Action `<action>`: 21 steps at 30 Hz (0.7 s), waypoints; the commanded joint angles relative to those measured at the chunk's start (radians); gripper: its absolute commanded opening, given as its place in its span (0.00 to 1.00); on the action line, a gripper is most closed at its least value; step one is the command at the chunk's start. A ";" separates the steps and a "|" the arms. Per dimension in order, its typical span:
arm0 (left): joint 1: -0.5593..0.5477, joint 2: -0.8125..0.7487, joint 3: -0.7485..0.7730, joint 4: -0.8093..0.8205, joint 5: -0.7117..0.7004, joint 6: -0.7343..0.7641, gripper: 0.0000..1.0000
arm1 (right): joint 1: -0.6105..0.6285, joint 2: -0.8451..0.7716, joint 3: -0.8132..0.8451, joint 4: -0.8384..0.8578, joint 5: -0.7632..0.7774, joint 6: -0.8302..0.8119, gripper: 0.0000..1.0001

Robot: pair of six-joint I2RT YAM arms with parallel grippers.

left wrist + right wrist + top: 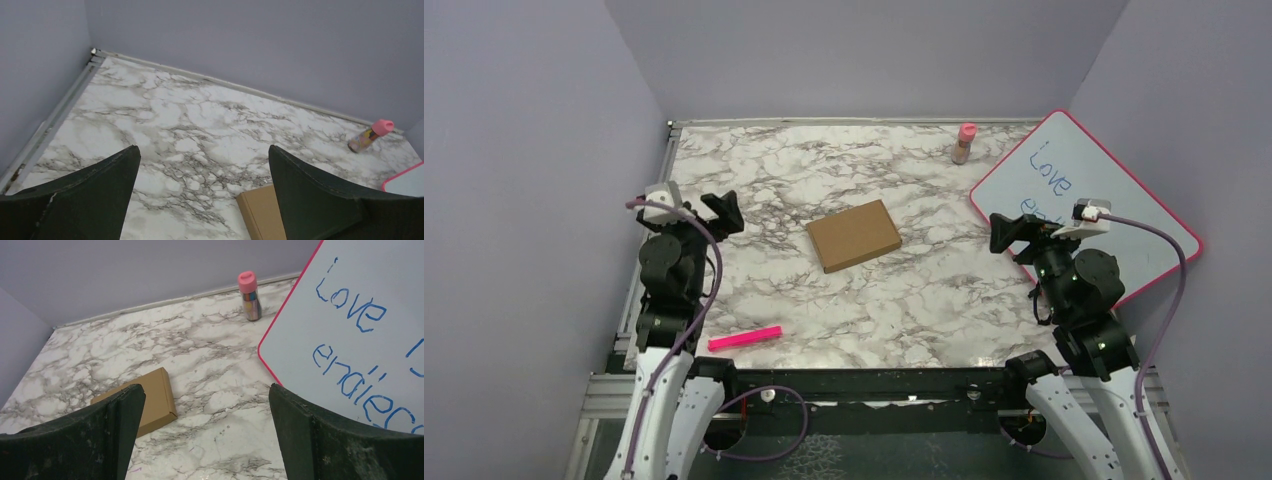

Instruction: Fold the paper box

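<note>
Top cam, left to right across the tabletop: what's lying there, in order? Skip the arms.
pink stick → paper box → pink-capped bottle → pink-framed whiteboard

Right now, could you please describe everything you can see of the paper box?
The paper box is a plain, unprinted brown cardboard rectangle lying flat near the middle of the marble table, slightly askew to its edges. It looks shallow, a thin side wall showing, with no flap or tab standing up. Only the table touches it; nothing lies on it.
</note>
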 commanded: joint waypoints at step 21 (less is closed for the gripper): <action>0.004 -0.193 -0.109 0.071 -0.067 0.019 0.99 | -0.003 -0.004 -0.007 0.013 0.051 -0.013 1.00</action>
